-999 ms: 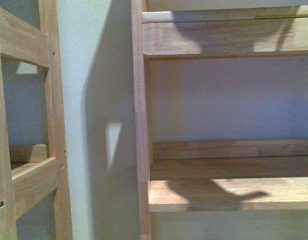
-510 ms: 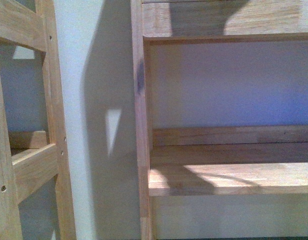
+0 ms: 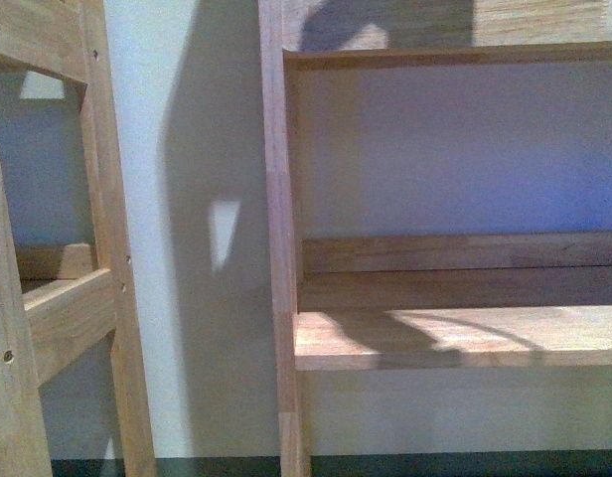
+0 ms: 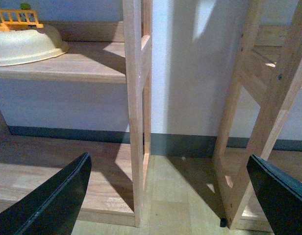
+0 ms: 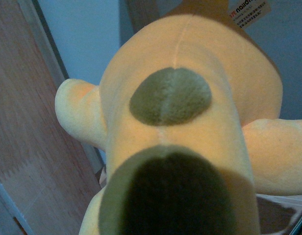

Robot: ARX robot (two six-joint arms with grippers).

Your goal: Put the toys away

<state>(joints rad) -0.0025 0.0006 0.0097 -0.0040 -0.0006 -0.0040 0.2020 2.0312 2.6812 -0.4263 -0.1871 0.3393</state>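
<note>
Right wrist view is filled by the plush toy (image 5: 180, 122), a plump orange-yellow body with olive-green patches and stubby limbs sticking out to either side, a label showing at its far end. It hangs close under the camera with a blue wall and wooden floor behind, so it is probably held by the right gripper, but no fingers show and I cannot tell how they stand. The left gripper (image 4: 175, 196) is spread wide and empty, aimed at the gap between two wooden shelf units. In the front view a bare wooden shelf (image 3: 455, 338) lies ahead, a likely resting place. The toy looks light, soft and squashy: it should sag and swing, so a deep pinch across the body would hold better than a limb.
</note>
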